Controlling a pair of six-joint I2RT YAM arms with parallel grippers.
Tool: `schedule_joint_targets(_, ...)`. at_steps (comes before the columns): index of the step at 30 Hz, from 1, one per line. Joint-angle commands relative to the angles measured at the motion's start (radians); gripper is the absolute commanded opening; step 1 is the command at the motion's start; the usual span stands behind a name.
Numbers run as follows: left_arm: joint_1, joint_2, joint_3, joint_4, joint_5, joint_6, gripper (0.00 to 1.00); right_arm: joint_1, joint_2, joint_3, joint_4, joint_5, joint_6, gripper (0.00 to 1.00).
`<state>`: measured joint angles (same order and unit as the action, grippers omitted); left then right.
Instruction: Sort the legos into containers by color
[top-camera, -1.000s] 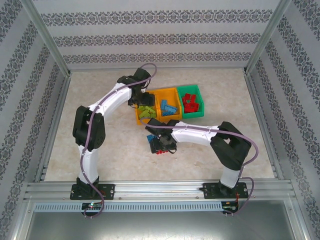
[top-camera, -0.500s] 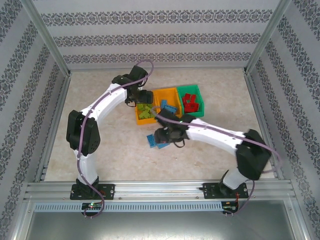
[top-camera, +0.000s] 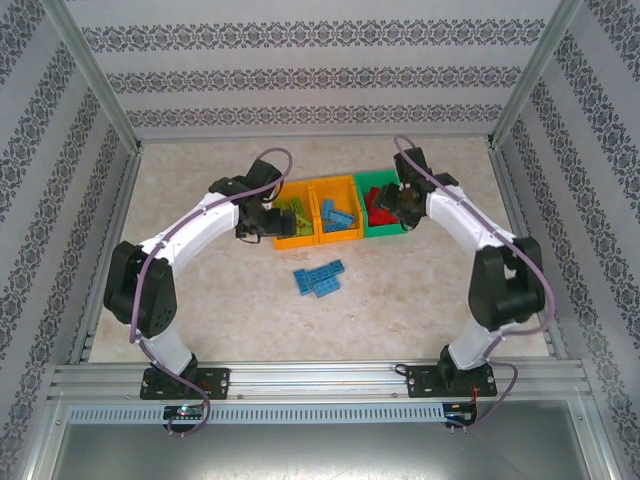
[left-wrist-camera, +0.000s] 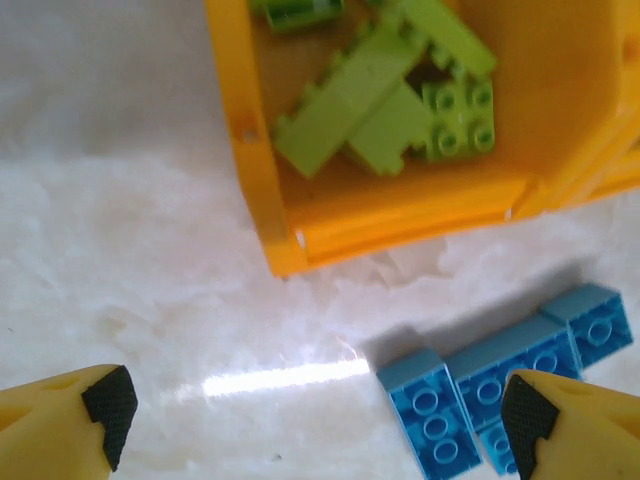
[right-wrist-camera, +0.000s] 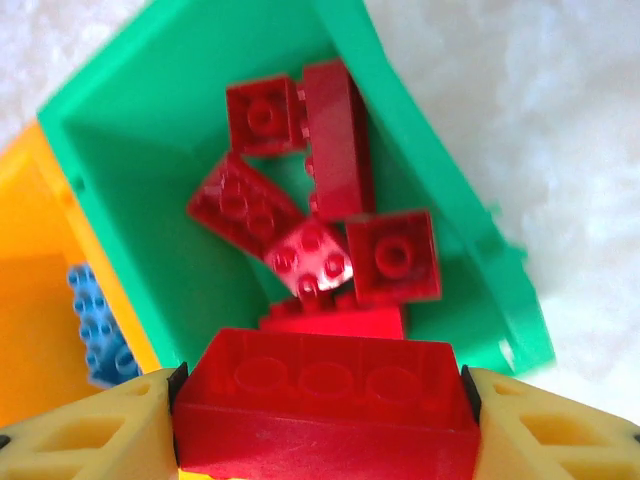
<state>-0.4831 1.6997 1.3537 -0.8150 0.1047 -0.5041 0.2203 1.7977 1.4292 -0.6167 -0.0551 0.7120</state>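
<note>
surface (left-wrist-camera: 120, 230): pale, mottled like stone; smooth and glossy, with a bright streak of reflected light
orange bin (left-wrist-camera: 255, 180): smooth moulded plastic, slight sheen
green bin (right-wrist-camera: 130, 130): the same smooth plastic, soft sheen
lime legos (left-wrist-camera: 350, 100): hard plastic, satin
blue legos (left-wrist-camera: 480, 370): hard plastic, shiny on the studs
red brick (right-wrist-camera: 320, 400): glossy plastic
left gripper (left-wrist-camera: 320, 415): matt yellow plastic; pads (left-wrist-camera: 108, 405) black, finely textured
frame rails (top-camera: 320, 375): bare metal, dull silver
</note>
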Motion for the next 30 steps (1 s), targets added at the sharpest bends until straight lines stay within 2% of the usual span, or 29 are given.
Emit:
schedule_joint_targets(1,-0.057,-0.028,-0.023,0.012,0.017,-0.050,0.97,-0.019,0.071,0.099,-0.023,-0.007,-0.010,0.53)
schedule_joint_targets(4,-0.088,-0.027,-0.046,0.009,0.029,-0.057,0.99,-0.032,0.135,0.161,-0.037,0.000,0.001,0.56)
schedule_joint_targets(9,-0.114,-0.018,-0.094,0.012,0.075,-0.057,0.98,-0.039,0.200,0.235,-0.045,-0.032,0.004,0.69)
schedule_joint_targets(12,-0.115,0.000,-0.106,0.010,0.117,-0.075,0.93,-0.035,0.194,0.234,-0.041,-0.041,0.011,0.78)
schedule_joint_targets(22,-0.154,0.069,-0.087,0.008,0.201,-0.059,0.85,-0.032,0.050,0.076,-0.002,-0.036,0.000,0.81)
schedule_joint_targets(28,-0.162,0.125,-0.107,0.006,0.225,-0.064,0.69,-0.029,-0.053,-0.029,0.033,-0.029,-0.007,0.83)
schedule_joint_targets(30,-0.161,0.133,-0.115,0.014,0.224,-0.057,0.68,-0.026,-0.083,-0.052,0.038,-0.027,-0.013,0.84)
